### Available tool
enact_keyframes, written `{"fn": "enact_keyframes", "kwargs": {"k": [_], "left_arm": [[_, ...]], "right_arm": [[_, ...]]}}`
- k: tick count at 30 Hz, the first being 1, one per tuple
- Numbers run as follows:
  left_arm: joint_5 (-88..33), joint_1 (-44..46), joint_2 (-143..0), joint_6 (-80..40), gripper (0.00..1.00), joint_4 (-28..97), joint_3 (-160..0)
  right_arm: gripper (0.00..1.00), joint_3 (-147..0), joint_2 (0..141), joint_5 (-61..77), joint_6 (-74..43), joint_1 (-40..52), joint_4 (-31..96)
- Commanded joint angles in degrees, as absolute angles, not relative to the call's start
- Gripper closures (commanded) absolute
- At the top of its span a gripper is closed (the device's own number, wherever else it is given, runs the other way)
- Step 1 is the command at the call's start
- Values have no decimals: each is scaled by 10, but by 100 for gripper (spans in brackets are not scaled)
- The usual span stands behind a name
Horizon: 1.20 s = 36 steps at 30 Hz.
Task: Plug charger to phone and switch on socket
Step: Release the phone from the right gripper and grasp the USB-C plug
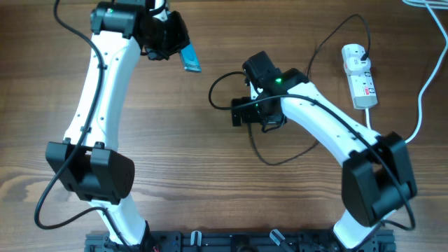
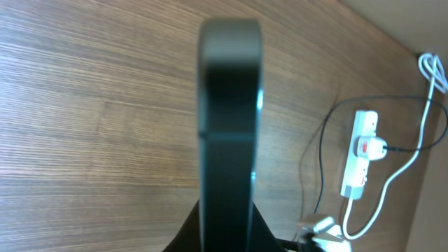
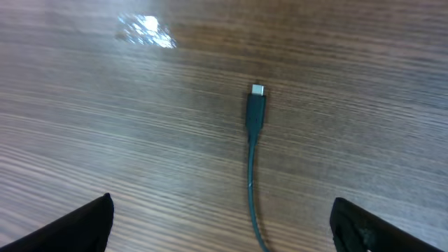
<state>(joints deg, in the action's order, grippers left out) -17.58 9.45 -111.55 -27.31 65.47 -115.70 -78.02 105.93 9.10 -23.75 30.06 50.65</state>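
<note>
My left gripper (image 1: 171,38) is shut on the phone (image 1: 191,58), a small light blue rectangle held up off the table at the back left. In the left wrist view the phone (image 2: 229,119) shows edge-on as a dark slab between the fingers (image 2: 227,238). The charger, a thin black cable (image 1: 222,78), loops across the table middle. Its connector tip (image 3: 256,106) lies flat on the wood, ahead of and between my right gripper's fingers (image 3: 224,227). My right gripper (image 1: 241,112) is open and empty above the cable. The white socket block (image 1: 359,75) lies at the back right.
A thick white cord (image 1: 422,91) runs from the socket along the right edge. The socket (image 2: 360,150) with a plug in it also shows in the left wrist view. Bare wooden tabletop (image 1: 175,161) lies between the arms.
</note>
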Motion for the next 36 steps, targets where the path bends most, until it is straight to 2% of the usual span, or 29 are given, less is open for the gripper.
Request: {"fn": "enact_keyframes", "kwargs": {"k": [1,7,14,17,32,36], "left_arm": [[-168,73,-1113,-279,96,658,-1162],[-168,65,-1113,-274,96,669,-1161],[-168,65,-1113,-274,96,670,-1161],[-168,65,-1113,-274,96,670,-1162],[-169,65,-1113,-274,96,671,-1161],[-169,65,-1113,-274,96,668,-1162]], "right_arm": [[15,-780,1100,69,-216,313,499],[46,-780,1136,17,-208,322,485],[56,-780,1150,4,-196,331,470],[63,-780,1150,-2,-194,332,461],[62,-771,1176,-8,-165,332,477],[70,-771,1181,-8,-167,332,476]]}}
